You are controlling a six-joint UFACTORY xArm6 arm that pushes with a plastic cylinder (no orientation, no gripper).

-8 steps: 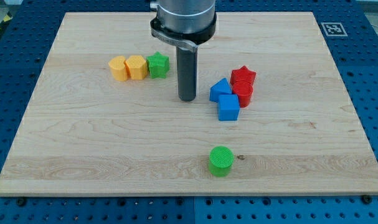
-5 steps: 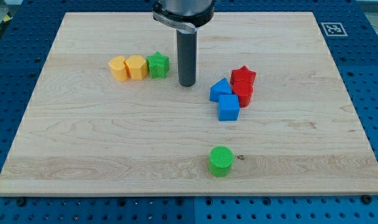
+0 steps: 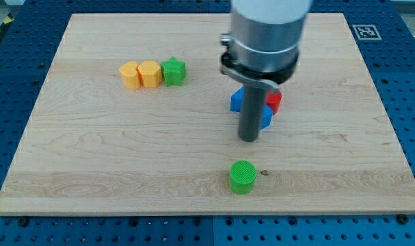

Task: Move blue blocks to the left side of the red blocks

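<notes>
Standing bare and holding nothing — tip (image 3: 248,139) just below the blue blocks (image 3: 237,100), red blocks (image 3: 274,101) behind. Light, rigid, likely quick to slide or twist — best pushed square on a flat face.

Pale wood board (image 3: 91,150), fine lengthwise grain, on a deep blue dotted table (image 3: 412,82). A black-and-white square marker (image 3: 366,31) sits at the board's top right corner. Two orange-yellow blocks (image 3: 140,74) above and left of the dark grey rod, a bright green star (image 3: 173,71) touching them. My tip (image 3: 248,139) is near-black. Blue blocks (image 3: 237,100) and a red block (image 3: 274,101) peek out behind the rod. Below my tip, a ribbed green cylinder (image 3: 243,177).
</notes>
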